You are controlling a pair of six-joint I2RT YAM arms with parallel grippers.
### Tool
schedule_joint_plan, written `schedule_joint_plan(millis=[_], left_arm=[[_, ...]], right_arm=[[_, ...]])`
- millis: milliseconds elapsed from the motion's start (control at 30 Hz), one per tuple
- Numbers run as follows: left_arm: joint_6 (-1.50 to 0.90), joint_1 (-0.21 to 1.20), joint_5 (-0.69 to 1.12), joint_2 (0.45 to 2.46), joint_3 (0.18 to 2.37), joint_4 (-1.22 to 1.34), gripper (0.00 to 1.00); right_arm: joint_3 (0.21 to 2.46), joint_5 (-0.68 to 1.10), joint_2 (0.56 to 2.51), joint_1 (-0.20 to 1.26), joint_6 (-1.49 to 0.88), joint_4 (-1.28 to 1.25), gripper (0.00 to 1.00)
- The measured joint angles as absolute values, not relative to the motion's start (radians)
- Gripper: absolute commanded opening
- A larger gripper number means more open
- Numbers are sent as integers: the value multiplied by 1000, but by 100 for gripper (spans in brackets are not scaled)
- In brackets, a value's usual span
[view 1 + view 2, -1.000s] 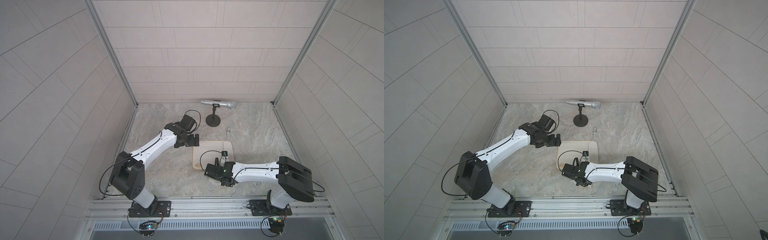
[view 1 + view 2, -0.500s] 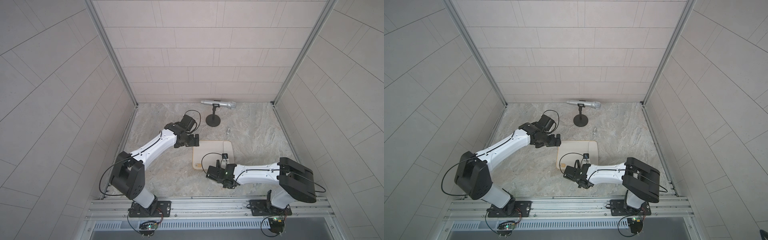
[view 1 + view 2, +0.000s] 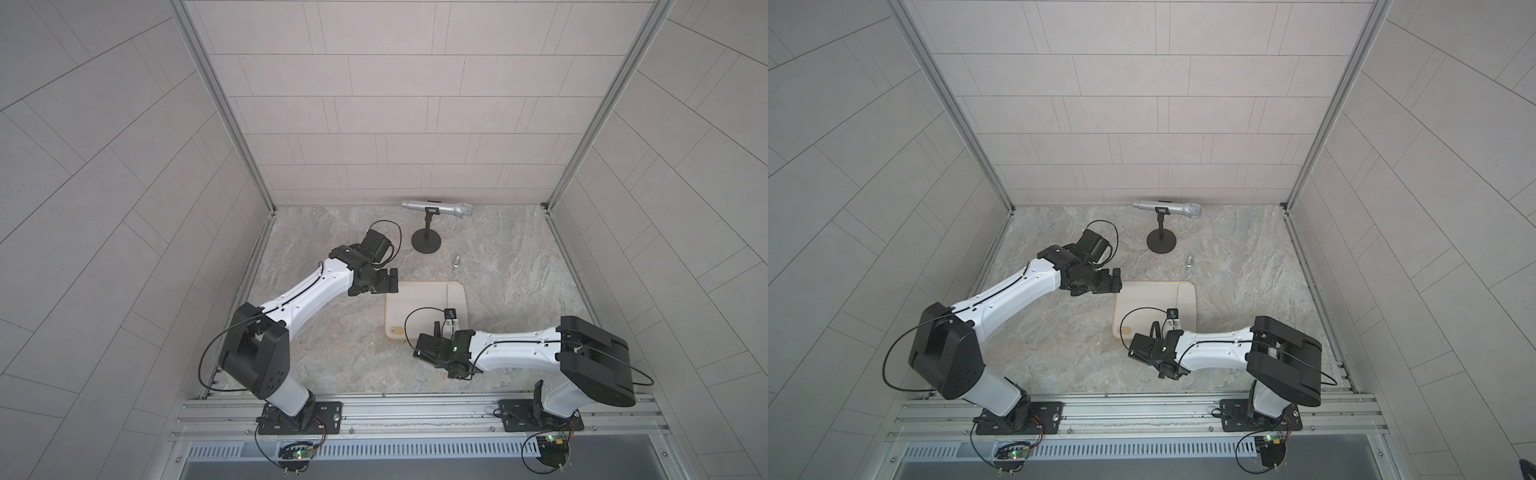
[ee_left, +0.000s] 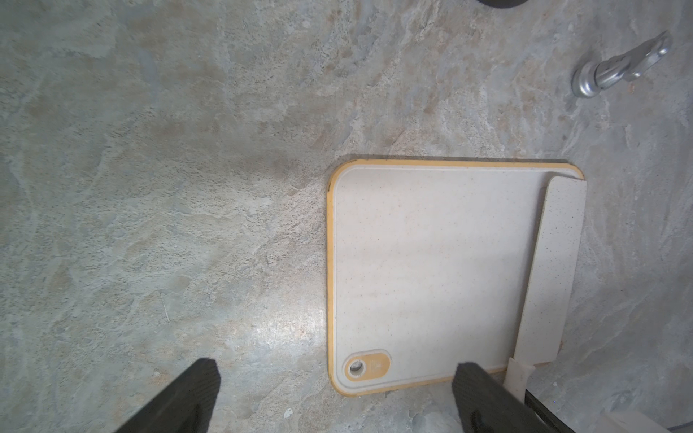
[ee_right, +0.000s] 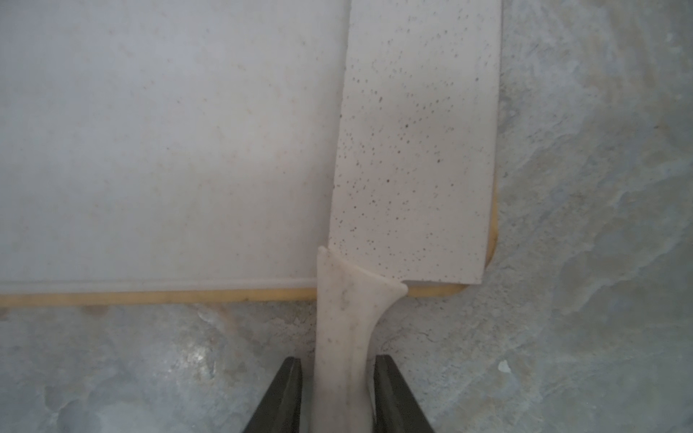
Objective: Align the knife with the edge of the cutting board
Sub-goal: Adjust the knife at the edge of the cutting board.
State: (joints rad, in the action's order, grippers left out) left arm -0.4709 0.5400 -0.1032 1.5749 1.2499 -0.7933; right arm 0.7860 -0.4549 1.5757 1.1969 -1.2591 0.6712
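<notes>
The cream cutting board (image 3: 415, 303) (image 3: 1142, 303) (image 4: 431, 262) (image 5: 150, 150) lies flat on the stone table. The knife (image 3: 456, 299) (image 3: 1187, 299) (image 4: 555, 262) (image 5: 416, 150) lies along its right edge, the blade parallel to the tan rim. Its handle sticks out past the near edge. My right gripper (image 3: 446, 330) (image 3: 1163, 328) (image 5: 337, 361) is open; its fingers (image 5: 288, 390) flank the handle with a thin gap on each side. My left gripper (image 3: 388, 281) (image 3: 1115, 282) (image 4: 336, 367) hangs wide open and empty over the board's far left corner.
A silver microphone (image 3: 436, 209) on a black round-based stand (image 3: 427, 241) is near the back wall. A small metal fitting (image 3: 456, 261) (image 4: 618, 71) lies between the stand and the board. Tiled walls close in three sides.
My right wrist has drawn back a little toward the table's front. The knife, the board and the left arm have stayed put.
</notes>
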Motion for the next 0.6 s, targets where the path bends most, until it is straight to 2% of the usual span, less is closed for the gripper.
schedule_joint_plan(millis=[600], left_arm=[[-471,540,-107,1575,1250,-794,100]], right_arm=[[776,-440,1562,1176,-1219,660,28]])
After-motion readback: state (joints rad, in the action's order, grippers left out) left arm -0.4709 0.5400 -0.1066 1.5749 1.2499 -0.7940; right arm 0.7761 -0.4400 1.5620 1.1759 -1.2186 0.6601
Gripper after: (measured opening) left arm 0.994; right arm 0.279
